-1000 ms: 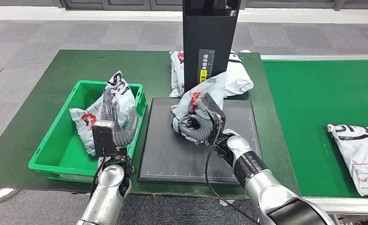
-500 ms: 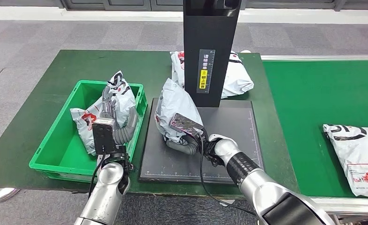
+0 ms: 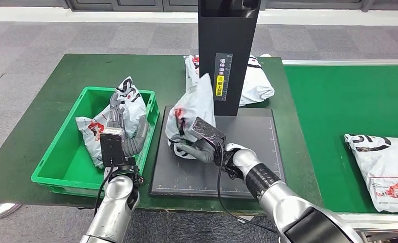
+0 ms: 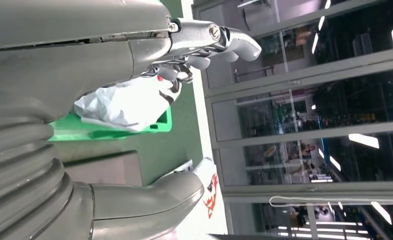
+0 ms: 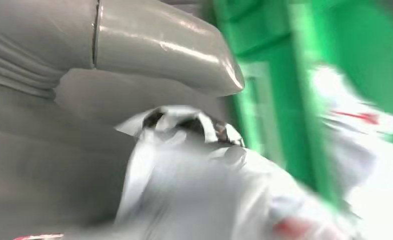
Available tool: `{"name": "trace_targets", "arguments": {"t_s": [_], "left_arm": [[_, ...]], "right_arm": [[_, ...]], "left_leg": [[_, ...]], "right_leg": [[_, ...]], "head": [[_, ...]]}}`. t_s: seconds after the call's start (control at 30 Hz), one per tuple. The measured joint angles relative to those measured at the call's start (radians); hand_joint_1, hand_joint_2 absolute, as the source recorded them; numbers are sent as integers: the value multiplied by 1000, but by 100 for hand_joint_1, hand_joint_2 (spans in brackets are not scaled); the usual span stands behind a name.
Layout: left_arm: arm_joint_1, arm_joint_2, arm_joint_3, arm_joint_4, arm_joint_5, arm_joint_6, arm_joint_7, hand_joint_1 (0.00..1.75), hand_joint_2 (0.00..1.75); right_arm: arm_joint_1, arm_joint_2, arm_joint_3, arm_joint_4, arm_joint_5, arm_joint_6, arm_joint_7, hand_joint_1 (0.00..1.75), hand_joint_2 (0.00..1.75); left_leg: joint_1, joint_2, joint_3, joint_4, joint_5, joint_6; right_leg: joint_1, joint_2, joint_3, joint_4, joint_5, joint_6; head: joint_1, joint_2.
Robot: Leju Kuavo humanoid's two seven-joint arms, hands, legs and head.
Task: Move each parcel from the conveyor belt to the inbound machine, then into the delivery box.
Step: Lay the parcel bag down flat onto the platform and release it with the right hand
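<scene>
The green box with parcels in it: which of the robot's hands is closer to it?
Left. The left hand hovers above the green box and the parcels there; the right hand holds another parcel over the black machine plate beside it.

Just a dark green table [image 3: 60, 86] sitting on grey carpet floor [image 3: 50, 35], pretty plain setup. In the left wrist view there's a wall of glass panels [image 4: 304, 105] with bright ceiling lights [image 4: 367, 140] showing behind them.
</scene>
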Motion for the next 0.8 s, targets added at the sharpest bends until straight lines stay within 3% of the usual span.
{"name": "trace_targets", "arguments": {"t_s": [0.2, 0.57, 0.7, 0.8], "left_arm": [[19, 0, 40, -30, -26, 0, 7, 0, 175], [32, -1, 92, -57, -54, -1, 11, 0, 175], [32, -1, 97, -58, -61, -1, 11, 0, 175], [32, -2, 97, -58, -65, -3, 11, 0, 175]], "right_arm": [[-18, -19, -98, -86, -23, -186, -80, 0, 0], [129, -70, -279, -564, 36, -458, -116, 0, 0], [160, -85, -309, -640, 41, -506, -77, 0, 0], [164, -100, -313, -643, 61, -488, -6, 0, 0]], "left_leg": [[0, 0, 0, 0, 0, 0], [0, 0, 0, 0, 0, 0], [0, 0, 0, 0, 0, 0], [0, 0, 0, 0, 0, 0]], "right_leg": [[0, 0, 0, 0, 0, 0], [0, 0, -1, 0, 0, 0], [0, 0, -1, 0, 0, 0], [0, 0, -1, 0, 0, 0]], "head": [[0, 0], [0, 0], [0, 0], [0, 0]]}}
